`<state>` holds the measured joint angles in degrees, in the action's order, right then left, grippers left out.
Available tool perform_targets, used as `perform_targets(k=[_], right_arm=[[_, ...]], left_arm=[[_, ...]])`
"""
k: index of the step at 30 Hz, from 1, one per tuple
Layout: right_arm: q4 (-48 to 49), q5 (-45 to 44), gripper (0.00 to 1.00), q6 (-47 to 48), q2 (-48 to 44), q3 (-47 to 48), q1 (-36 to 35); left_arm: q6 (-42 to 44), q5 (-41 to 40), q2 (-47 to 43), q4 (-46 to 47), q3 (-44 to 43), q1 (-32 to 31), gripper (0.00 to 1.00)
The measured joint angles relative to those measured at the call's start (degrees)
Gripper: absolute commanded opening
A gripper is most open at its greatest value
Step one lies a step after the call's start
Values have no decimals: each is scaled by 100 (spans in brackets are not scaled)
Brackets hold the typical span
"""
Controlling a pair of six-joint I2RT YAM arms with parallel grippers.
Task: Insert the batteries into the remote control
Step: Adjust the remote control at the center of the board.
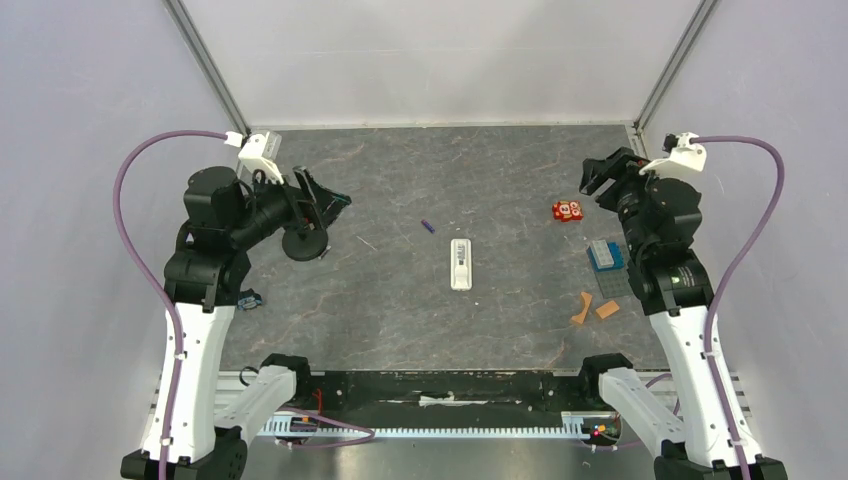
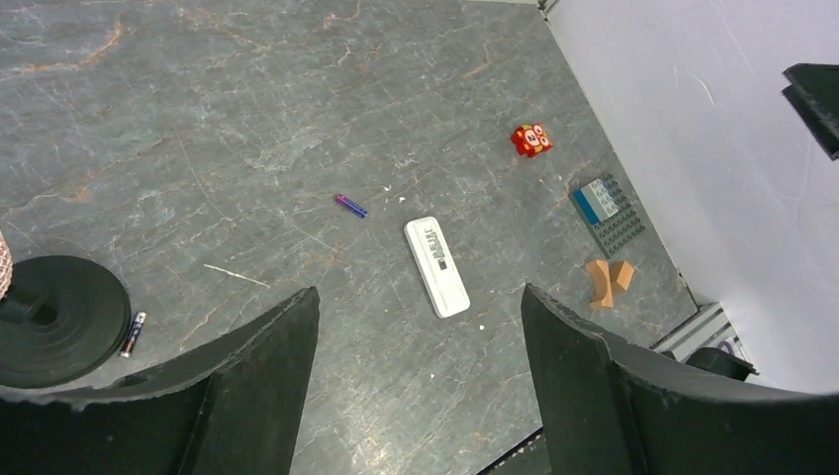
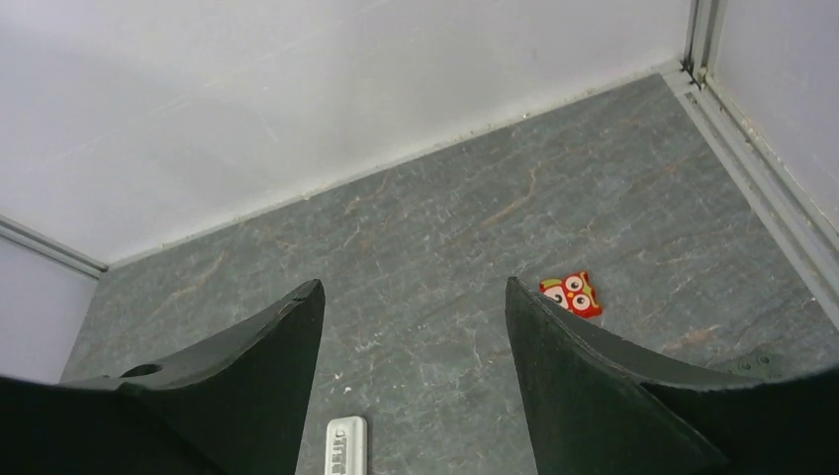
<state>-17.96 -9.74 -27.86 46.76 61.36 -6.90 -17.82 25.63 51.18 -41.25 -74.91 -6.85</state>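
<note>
**Both grippers released, remote and batteries lie loose on the table**

The remote control (image 1: 460, 265) lies flat near the middle of the grey table (image 1: 400, 320), its long axis running away from the arm bases. Nothing touches it. A purple battery (image 1: 427, 226) rests on the table just beyond the remote's far end and a little to its left, apart from it. In the left wrist view a second battery (image 2: 133, 334), dark with a pale end, lies far left of the remote, against the rim of a black disc (image 2: 59, 317).

The left gripper (image 2: 418, 297) hangs well to the left of the remote with its fingers spread wide and nothing between them. The right gripper (image 3: 414, 287) sits well to the right of the remote and farther back, its fingers likewise parted and empty.

Right of the remote and beyond it lies a red block (image 1: 567, 211). Directly right sits a blue ridged box (image 1: 604, 256), and right and nearer the bases lie tan wooden pieces (image 1: 594, 308).
</note>
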Motion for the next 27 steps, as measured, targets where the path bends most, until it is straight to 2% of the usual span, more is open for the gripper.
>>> perform_targets(k=[3,7,12,15,22,27], right_arm=[[-11,-26,73,-11,81,-131,0],[-22,-22,74,-2,166,-295,0],[-20,284,74,-7,417,-498,0],[-20,433,74,-68,529,-726,0],[-74,581,76,-282,638,-1239,0],[-85,588,76,-330,643,-1405,0]], left_arm=[[-13,-28,-9,2,0,0,89],[-24,98,-92,101,120,2,89],[-166,955,-28,474,382,-17,88],[-317,1014,101,726,514,-269,88],[-787,-483,750,848,632,-2138,82],[-1377,-1816,1899,1019,754,-3222,79]])
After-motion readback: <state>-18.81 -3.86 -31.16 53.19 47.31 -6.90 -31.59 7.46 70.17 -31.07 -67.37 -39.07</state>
